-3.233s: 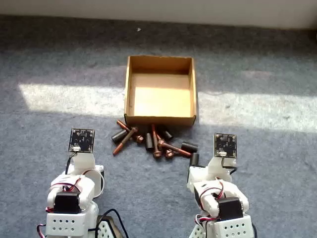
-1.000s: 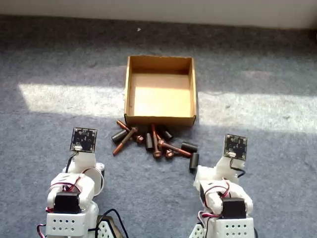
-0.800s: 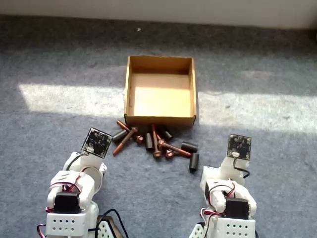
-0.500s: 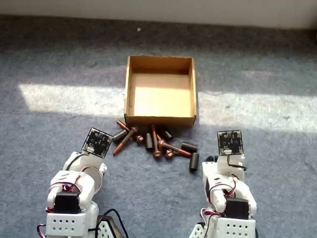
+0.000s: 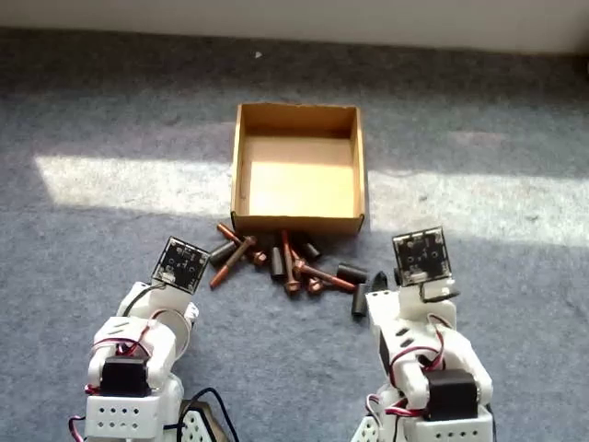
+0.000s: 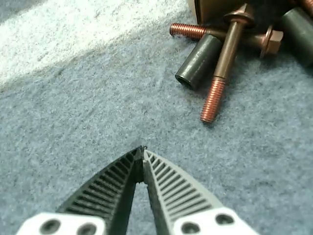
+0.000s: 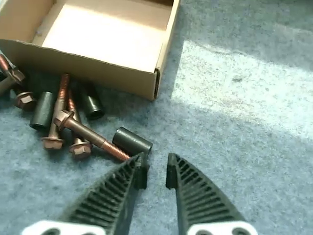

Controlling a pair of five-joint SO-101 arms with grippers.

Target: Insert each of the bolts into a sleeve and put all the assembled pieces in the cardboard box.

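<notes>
Now right tool (image 7: 156,169) nearer a sleeve (image 7: 132,141)

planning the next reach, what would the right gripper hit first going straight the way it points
Probably the dark sleeve just ahead: one finger of the open right gripper lines up with its end. The cardboard box corner lies beyond. Depth is unclear.
</notes>
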